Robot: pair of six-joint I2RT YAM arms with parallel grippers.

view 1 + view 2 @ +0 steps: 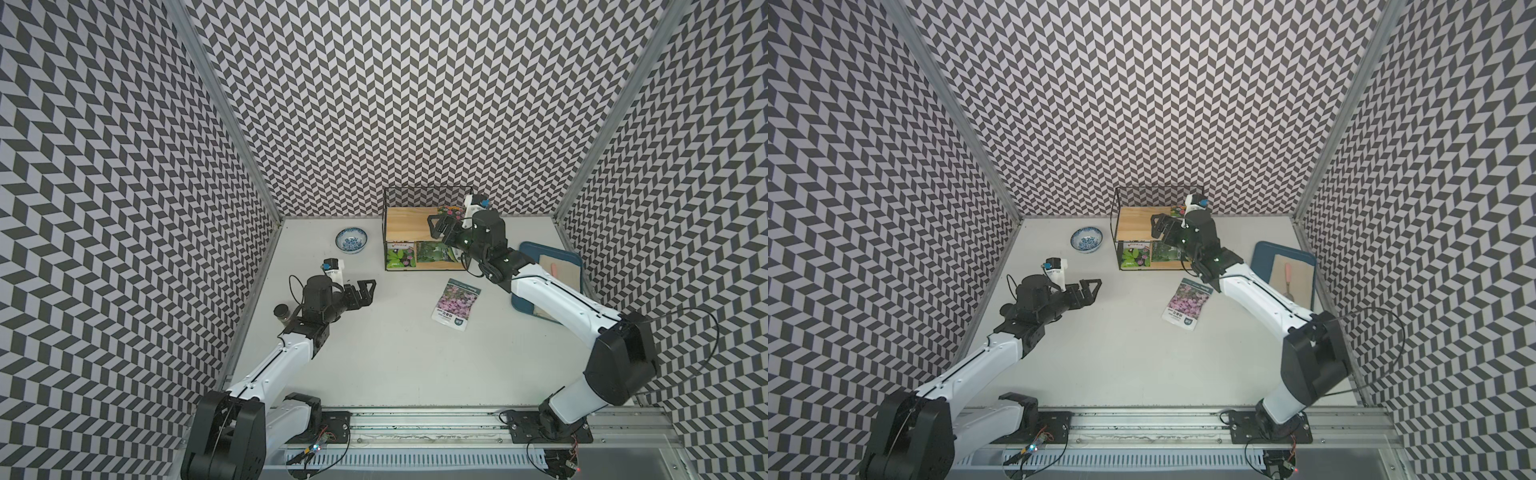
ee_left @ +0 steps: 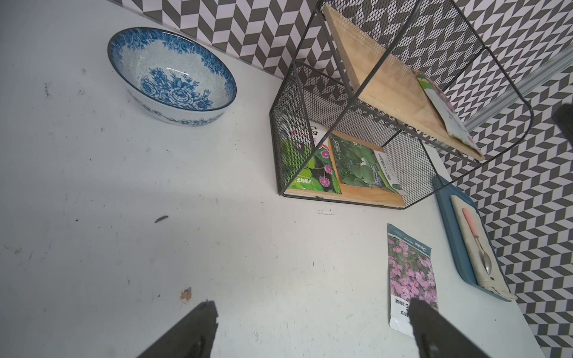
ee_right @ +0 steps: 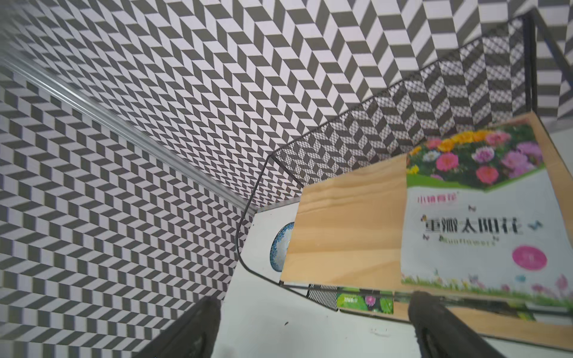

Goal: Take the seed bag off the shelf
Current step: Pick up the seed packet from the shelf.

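The shelf [image 1: 407, 224] stands at the back of the table, a black wire rack with two wooden boards. A seed bag with bright flowers [image 3: 483, 217] lies flat on the right end of the top board [image 3: 347, 223]. Two green seed bags [image 1: 401, 255] [image 1: 434, 251] lie on the lower board. A pink-flowered seed bag [image 1: 456, 304] lies on the table in front of the shelf. My right gripper [image 1: 435, 227] hovers open over the top board, left of the flower bag, holding nothing. My left gripper [image 1: 370, 289] is open and empty over the table to the shelf's left.
A blue and white bowl [image 1: 351, 240] sits left of the shelf. A blue tray [image 1: 528, 253] at the right holds a cloth and a pink-handled tool. A small jar [image 1: 282, 313] stands beside my left arm by the left wall.
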